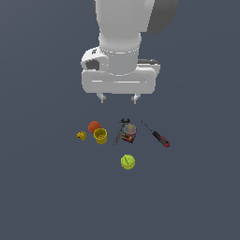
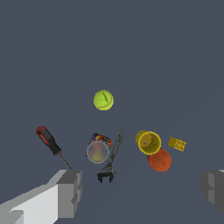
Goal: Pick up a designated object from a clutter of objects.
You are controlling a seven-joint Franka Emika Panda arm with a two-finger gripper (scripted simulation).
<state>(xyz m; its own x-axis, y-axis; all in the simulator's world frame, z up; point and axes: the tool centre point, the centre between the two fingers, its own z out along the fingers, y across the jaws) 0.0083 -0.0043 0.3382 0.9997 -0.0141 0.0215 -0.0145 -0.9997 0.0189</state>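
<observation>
The yellow-green ball with thin seams lies alone on the grey floor, nearest the front of the exterior view. It also shows in the wrist view. My gripper hangs open and empty well above the clutter, behind the ball. Its fingers stand wide apart in the wrist view. The orange-red ball touches the yellow cup.
A tiny yellow piece lies at the exterior view's left of the cup. A pale round-topped object with a multicoloured block and a wrench beside it sits mid-row. A red-and-black-handled screwdriver lies at the exterior view's right.
</observation>
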